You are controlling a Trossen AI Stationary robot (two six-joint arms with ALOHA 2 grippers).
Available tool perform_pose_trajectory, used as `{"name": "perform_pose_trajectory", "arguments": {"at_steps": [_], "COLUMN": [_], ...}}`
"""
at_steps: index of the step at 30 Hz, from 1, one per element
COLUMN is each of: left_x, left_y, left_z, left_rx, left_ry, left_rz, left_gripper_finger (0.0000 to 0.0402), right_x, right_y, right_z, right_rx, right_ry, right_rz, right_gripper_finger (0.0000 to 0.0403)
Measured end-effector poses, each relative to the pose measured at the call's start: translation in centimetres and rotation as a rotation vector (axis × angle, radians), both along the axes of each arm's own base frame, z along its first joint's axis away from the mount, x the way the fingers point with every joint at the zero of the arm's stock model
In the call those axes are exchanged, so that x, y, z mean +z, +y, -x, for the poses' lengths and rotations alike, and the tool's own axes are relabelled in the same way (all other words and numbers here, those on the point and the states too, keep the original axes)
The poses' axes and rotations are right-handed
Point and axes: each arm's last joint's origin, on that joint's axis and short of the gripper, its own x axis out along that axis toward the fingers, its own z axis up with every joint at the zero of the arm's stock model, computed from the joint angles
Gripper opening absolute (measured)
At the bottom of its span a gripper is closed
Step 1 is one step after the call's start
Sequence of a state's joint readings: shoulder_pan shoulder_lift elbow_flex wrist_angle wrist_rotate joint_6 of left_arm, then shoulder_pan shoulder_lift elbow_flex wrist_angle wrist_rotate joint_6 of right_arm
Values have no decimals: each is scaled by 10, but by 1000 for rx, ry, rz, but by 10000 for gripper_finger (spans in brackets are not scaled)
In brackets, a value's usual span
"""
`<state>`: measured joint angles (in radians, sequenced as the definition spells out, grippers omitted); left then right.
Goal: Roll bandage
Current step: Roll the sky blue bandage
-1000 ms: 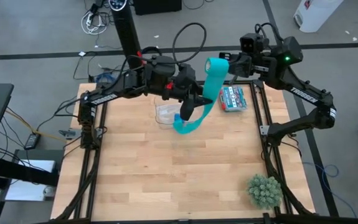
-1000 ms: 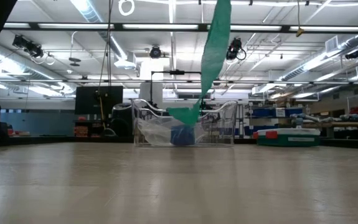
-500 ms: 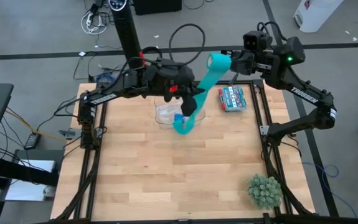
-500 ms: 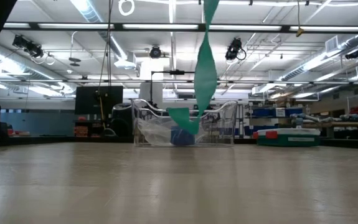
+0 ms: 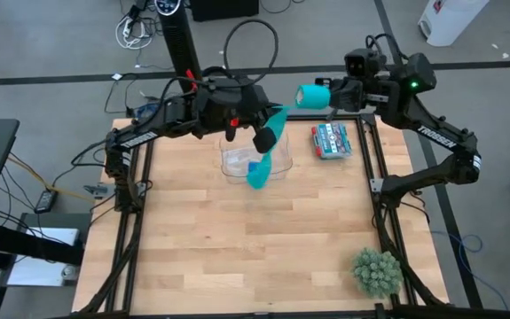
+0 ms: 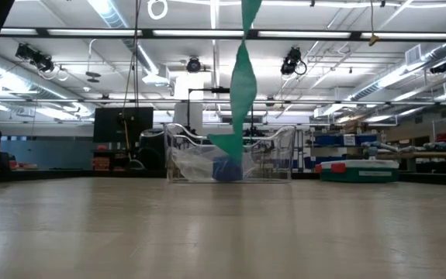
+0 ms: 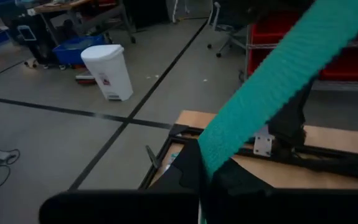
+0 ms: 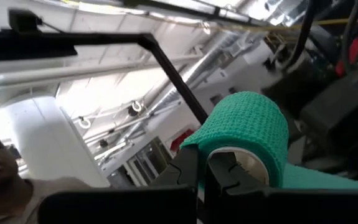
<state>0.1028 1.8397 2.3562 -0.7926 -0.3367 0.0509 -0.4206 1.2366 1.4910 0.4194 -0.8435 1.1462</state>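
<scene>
From above, the pale wooden table (image 5: 237,239) lies bare over its whole near half, with only a spiky green plant ball (image 5: 377,271) by the near right corner; everything else sits along the far edge. There, the clear plastic tray (image 5: 237,161) holds a blue object (image 5: 254,167) and the loose tail of the teal-green fabric bandage (image 5: 272,142), while a flat teal packet (image 5: 331,139) lies just beside the right frame rail. The left gripper (image 5: 263,135) is closed, pinching the ribbon above the tray; the right gripper (image 5: 327,96), also closed, grips the coiled end beyond the table's far edge. At table height, the bandage (image 6: 243,85) hangs twisted from above down to the clear tray (image 6: 230,164), with open tabletop (image 6: 223,232) in front. From the left wrist, the ribbon (image 7: 272,81) runs taut between the closed fingers. From the right wrist, the coil (image 8: 248,134) sits clamped on its pale core between the fingers (image 8: 225,171).
</scene>
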Motion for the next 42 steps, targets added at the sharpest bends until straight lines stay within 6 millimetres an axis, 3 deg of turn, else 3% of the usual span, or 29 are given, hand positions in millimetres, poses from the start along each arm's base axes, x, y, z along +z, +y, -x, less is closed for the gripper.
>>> {"name": "perform_pose_trajectory", "arguments": {"at_steps": [7,17,29,42], "left_x": [2,22,28,28], "left_y": [0,-4,-25,-61], "left_z": [0,14,13,13], "left_rx": [-7,-38,-115,-201], "left_ry": [-4,-78,-71,6], "left_rz": [-26,-131,-284,-491], "left_gripper_finger": [4,5,5,6], "right_x": [-8,-18,-44,-67], "right_y": [10,15,16,-1], "right_z": [-13,-17,-27,-51], "right_rx": [101,204,208,213], "right_ry": [56,182,381,515], "right_rz": [25,53,66,-10], "right_gripper_finger": [0,0,0,0]}}
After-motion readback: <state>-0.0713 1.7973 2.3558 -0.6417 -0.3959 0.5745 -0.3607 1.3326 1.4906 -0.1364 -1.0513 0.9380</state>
